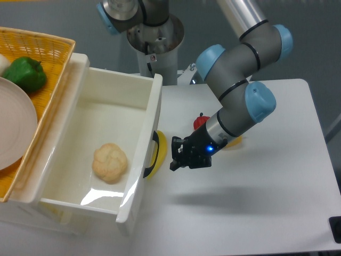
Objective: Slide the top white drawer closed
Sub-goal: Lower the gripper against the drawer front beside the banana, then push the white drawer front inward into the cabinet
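One Drawer Standing Open, Gripper Near Its Handle

One gripper [178, 156], black, is hovering well above the white table [256, 213], fingertips pointing toward the drawer front; whether the fingers are spread or closed cannot be told from this angle, and nothing is showing between them. A blue light is glowing on the wrist behind it. The grey arm with blue joint caps [242, 69] is bending back up and out of view at the top.

Just behind the wrist a red pepper-like object [200, 121] is sitting on the table, partly hidden by the arm. A yellow item [234, 142] is peeking out beside the arm.

Left of the gripper, the top white drawer [85, 114] is standing pulled well out, its black handle [155, 150] near the fingertips but apart from them. A yellow banana-shaped object [157, 158] is lying against the drawer front, behind the handle. Inside the drawer a pale bread roll [110, 162] is resting on the floor.

At far left, a yellow woven basket [50, 48] is holding a green pepper [25, 73] and a pale plate [13, 128].
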